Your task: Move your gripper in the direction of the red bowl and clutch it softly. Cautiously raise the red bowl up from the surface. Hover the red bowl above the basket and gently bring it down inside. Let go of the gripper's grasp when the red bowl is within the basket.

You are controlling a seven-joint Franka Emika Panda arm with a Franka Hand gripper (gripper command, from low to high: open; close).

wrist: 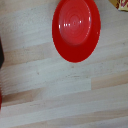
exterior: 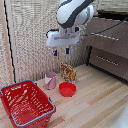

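Your gripper hangs open and empty, high above the table. You have one basket, one red bowl beside one pink cup. Only the wrist view shows the bowl's ringed inside.

White robot arm with a blocky white hand

The arm is glossy white with rounded, bulbous segments and a dark grey band at the joint. Its hand is a flat white block, from which two short dark-blue fingers point toward six o'clock. A thin dark cable runs off toward three o'clock.
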